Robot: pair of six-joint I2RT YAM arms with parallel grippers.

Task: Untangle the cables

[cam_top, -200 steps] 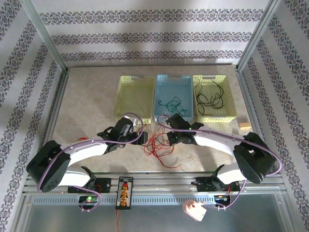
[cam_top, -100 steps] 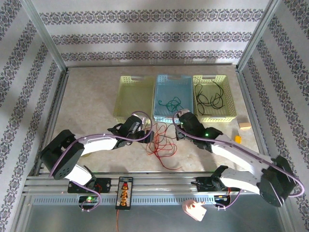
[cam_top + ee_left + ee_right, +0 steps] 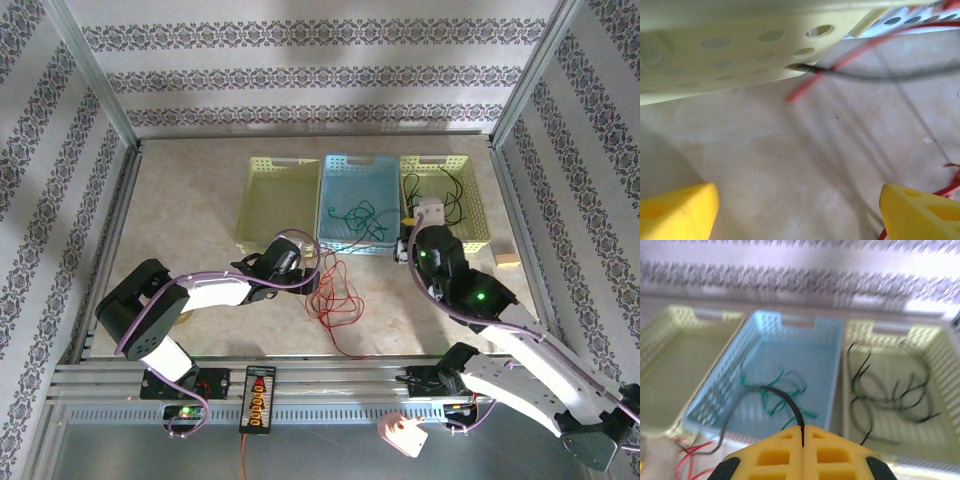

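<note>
1. Fingers of the left arm (image 3: 310, 279) sit low over the surface (image 3: 190, 220), just in front of the near right corner of the left yellow tray (image 3: 262, 215).
2. In the left wrist view, the left fingers (image 3: 677, 210) are spread wide with nothing between them. Only bare surface lies in the gap.
3. The red cable (image 3: 335, 295) lies in loose loops on the surface, just right of the left fingers and in front of the blue tray (image 3: 325, 200). One strand trails toward the near edge.
4. In the left wrist view, a stretch of the red cable (image 3: 865, 47) runs past the tray corner. A dark strand (image 3: 880, 77) crosses it there.
5. The right fingers (image 3: 408, 240) are raised at the near edge of the trays, about where the blue tray meets the right yellow tray (image 3: 480, 215).
6. In the right wrist view, the right fingers (image 3: 785, 445) are pressed together on the dark strand (image 3: 790, 401). It arcs up and left from the tips, then drops toward the red cable (image 3: 690, 455) at lower left.
7. The green cable (image 3: 355, 213) lies bunched in the near half of the blue tray, apart from the others. It also shows in the right wrist view (image 3: 772, 395).
8. The black cable (image 3: 435, 200) lies in wide loops inside the right yellow tray, also seen from the right wrist (image 3: 890, 400).
9. I cannot tell whether the dark strand joins the black cable in that tray.
</note>
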